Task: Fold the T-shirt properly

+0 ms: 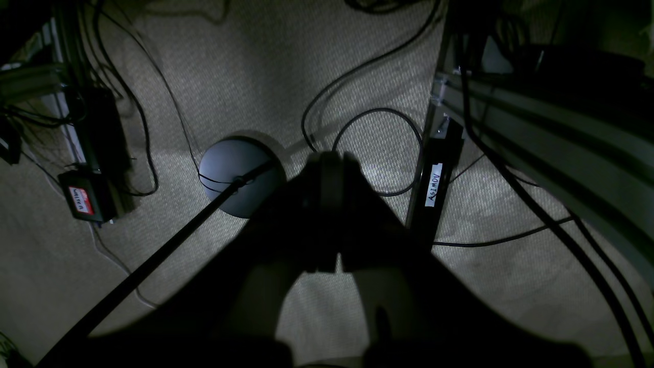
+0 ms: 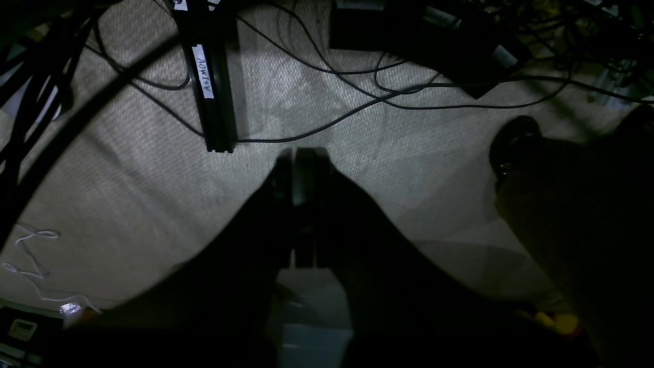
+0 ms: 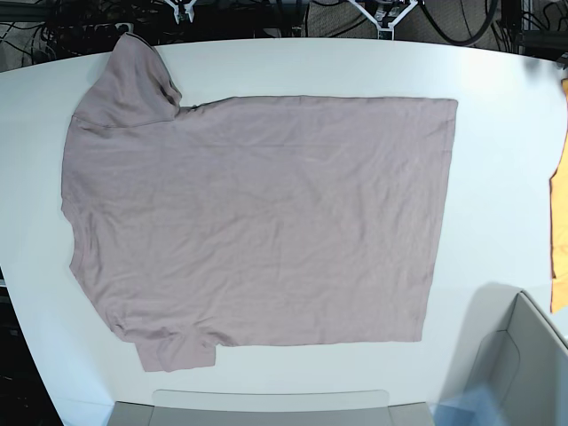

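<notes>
Handwritten "ASIMOV" on white label [image 1: 435,185] stuck to black bar [image 1: 431,204], red-and-white sticker [image 1: 79,199] on black box, unreadable

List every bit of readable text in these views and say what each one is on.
"ASIMOV": white label on the black bar on the carpet, left wrist view.
"ASIMOV": the same kind of label on the black bar, right wrist view.
Red-and-white label on the black box: too blurred to read.
T-shirt: no print or text visible.

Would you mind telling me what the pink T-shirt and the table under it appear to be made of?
T-shirt: likely a soft knit such as cotton, matte dusty pink; it lies limp with fine wrinkles and no shine.
Table: a hard, smooth white surface, perhaps laminate or painted board; it looks flat and even with a faint sheen.
</notes>
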`<state>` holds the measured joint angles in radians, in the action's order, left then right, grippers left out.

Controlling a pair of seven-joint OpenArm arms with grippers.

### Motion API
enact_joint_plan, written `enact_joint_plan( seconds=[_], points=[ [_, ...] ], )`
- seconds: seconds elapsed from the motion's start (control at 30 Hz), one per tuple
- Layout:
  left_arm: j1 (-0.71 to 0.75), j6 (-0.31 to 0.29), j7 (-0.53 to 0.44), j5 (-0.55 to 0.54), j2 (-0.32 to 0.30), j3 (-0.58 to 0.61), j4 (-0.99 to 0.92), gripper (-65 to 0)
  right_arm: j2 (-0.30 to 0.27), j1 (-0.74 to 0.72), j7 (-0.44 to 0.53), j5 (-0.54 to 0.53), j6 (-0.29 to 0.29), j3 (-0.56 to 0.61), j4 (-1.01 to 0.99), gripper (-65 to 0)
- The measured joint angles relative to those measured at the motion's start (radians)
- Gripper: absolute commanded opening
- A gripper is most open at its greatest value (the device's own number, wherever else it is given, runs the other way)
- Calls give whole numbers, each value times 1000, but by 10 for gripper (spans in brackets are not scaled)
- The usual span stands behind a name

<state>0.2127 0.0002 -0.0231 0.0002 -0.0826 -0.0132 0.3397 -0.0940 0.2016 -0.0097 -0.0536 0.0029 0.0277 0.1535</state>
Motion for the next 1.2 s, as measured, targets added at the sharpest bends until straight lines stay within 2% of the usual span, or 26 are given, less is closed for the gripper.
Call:
enact_joint_plan(
  seconds=[0.23, 0.73, 0.93, 1.2],
  points=[
    [6, 0, 0, 0, 2, 0, 0, -648, -20, 0, 0, 0, -4, 0, 2, -648],
    [9, 0, 0, 0, 2, 0, 0, -649, -19, 0, 0, 0, -4, 2, 2, -648],
    [26, 0, -34, 0, -9, 0, 1, -649, -22, 9, 0, 0, -3, 2, 11, -648],
    [192, 1, -27, 0, -64, 0, 182, -650, -78, 250, -3, 2, -3, 4, 379, -648]
  ],
)
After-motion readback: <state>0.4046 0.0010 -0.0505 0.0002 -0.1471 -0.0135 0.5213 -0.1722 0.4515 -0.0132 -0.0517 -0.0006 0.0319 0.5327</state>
